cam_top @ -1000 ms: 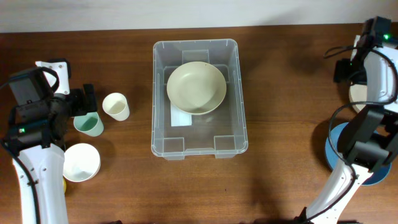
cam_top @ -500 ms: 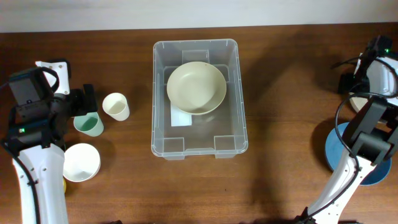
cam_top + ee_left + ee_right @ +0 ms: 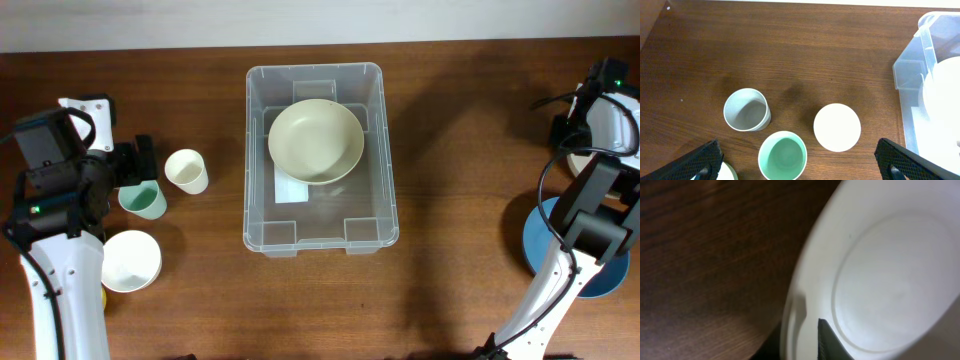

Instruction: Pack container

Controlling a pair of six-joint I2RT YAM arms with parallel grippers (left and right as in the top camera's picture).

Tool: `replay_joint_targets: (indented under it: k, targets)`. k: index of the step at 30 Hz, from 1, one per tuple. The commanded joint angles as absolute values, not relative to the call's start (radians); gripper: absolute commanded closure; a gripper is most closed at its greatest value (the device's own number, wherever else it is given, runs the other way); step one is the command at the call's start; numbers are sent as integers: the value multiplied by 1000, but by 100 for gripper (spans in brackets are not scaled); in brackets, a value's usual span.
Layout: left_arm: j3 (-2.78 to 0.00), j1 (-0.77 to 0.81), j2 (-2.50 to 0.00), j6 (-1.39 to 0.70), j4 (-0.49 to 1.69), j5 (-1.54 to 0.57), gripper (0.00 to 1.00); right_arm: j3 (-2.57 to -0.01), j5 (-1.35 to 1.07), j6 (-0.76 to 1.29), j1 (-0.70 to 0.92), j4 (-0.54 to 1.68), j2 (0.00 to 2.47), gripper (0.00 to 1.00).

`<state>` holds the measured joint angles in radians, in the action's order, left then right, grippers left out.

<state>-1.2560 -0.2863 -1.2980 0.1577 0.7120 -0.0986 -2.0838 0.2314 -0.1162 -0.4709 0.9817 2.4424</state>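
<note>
The clear container (image 3: 262, 150) stands mid-table with a cream bowl (image 3: 316, 140) inside; its corner (image 3: 920, 65) shows in the left wrist view. My left gripper (image 3: 140, 176) (image 3: 800, 162) is open high above the table, clear of a green cup (image 3: 143, 200) (image 3: 782, 155), which is not between its fingertips (image 3: 705, 157). At the far right, my right gripper (image 3: 583, 140) (image 3: 807, 340) is shut on the rim of a white bowl (image 3: 576, 160) (image 3: 890, 280), one finger (image 3: 832, 342) inside it. The arm hides most of that bowl from above.
A cream cup (image 3: 186, 171) (image 3: 837, 127) and a grey cup (image 3: 746, 109) stand near the green one. A white bowl (image 3: 130, 261) sits by the left arm. A blue plate (image 3: 535, 250) lies under the right arm at the table's right edge.
My right gripper has shifted down onto the white bowl and shut on its rim. The left arm and the cups have not moved.
</note>
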Motion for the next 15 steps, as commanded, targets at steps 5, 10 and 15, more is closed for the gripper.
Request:
replay_joint_targets:
  k: [5,10,15]
  targets:
    - [-1266,-282,-1298,170,709,-117,1,-2080,245,-117,-473,952,2456,96]
    - [-1266,-282,-1298,170,709,-117,1,-2080,245,-116,-472,937,2456,96]
    - [-1266,-282,-1298,170,708,-117,1,-2088,245,-115,-469,934,2430,96]
